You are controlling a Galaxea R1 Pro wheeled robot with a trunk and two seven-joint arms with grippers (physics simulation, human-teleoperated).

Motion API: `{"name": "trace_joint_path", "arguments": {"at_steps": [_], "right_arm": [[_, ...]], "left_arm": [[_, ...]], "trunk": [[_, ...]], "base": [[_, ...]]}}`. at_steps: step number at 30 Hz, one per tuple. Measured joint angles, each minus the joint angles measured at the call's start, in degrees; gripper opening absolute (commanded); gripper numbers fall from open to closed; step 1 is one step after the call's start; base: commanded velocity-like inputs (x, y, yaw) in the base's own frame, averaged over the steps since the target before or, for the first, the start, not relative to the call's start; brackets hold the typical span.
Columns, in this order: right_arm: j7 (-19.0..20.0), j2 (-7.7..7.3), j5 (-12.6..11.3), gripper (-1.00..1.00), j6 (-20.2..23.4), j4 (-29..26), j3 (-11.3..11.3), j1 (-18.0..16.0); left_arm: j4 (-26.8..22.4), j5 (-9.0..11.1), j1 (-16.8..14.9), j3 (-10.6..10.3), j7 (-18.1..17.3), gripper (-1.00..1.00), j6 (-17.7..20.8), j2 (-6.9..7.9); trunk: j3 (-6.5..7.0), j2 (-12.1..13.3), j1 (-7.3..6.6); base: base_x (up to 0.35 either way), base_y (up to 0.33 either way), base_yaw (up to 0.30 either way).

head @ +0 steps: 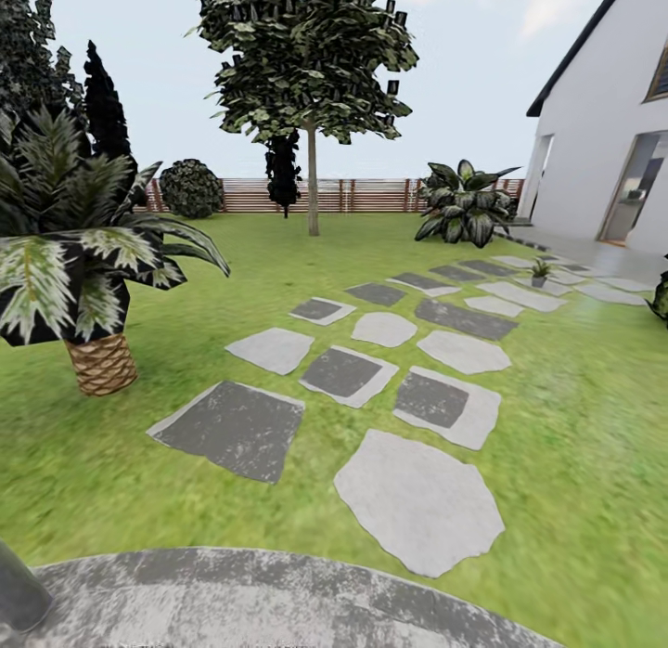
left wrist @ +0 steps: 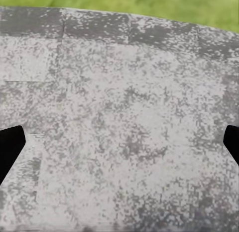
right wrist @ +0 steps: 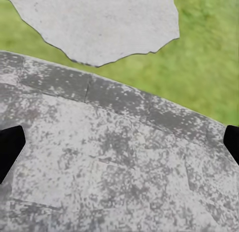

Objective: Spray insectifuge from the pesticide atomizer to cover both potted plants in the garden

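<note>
From the head camera we look out over the garden lawn (head: 575,425), with grey stepping stones (head: 417,499) winding away toward the white house (head: 603,137) on the right. Far along that path, near the house, one small potted plant (head: 540,271) sits on a pale stone; we cannot make out its leaves in detail. A palm (head: 74,249) with a woven-looking trunk stands close on the left, a tall tree (head: 311,63) rises mid-lawn, and a broad-leaved shrub (head: 467,202) sits before the brown slatted fence (head: 353,195). The round paved patch (head: 278,597) curves across the foreground.

In the left wrist view, our left pincer (left wrist: 119,149) hangs over the mottled grey paving (left wrist: 124,117), its two dark fingertips (left wrist: 10,147) spread wide at either edge, holding nothing.

In the right wrist view, the right pincer (right wrist: 119,147) is likewise spread and empty above the paving's rim (right wrist: 124,105), with grass (right wrist: 204,67) and one pale stepping stone (right wrist: 99,22) beyond.
</note>
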Motion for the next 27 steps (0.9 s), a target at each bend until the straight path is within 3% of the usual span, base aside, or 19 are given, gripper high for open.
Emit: {"name": "trace_joint_path", "arguments": {"at_steps": [9, 27], "right_arm": [[0.0, 0.0, -0.02, 1.0, 0.0, 0.0, 0.01, 0.0], [-0.02, -0.01, -0.05, 1.0, 0.01, -0.02, -0.01, 0.02]], "left_arm": [[0.01, -0.07, 0.0, 0.0, 0.02, 1.0, 0.0, 0.02], [0.03, -0.15, -0.02, -0.01, -0.01, 1.0, -0.01, -0.07]], "trunk": [[-1.62, -3.61, 1.98], [-5.12, -10.83, 5.93]], "base": [[0.0, 0.0, 0.266], [0.0, 0.0, 0.013]]}}
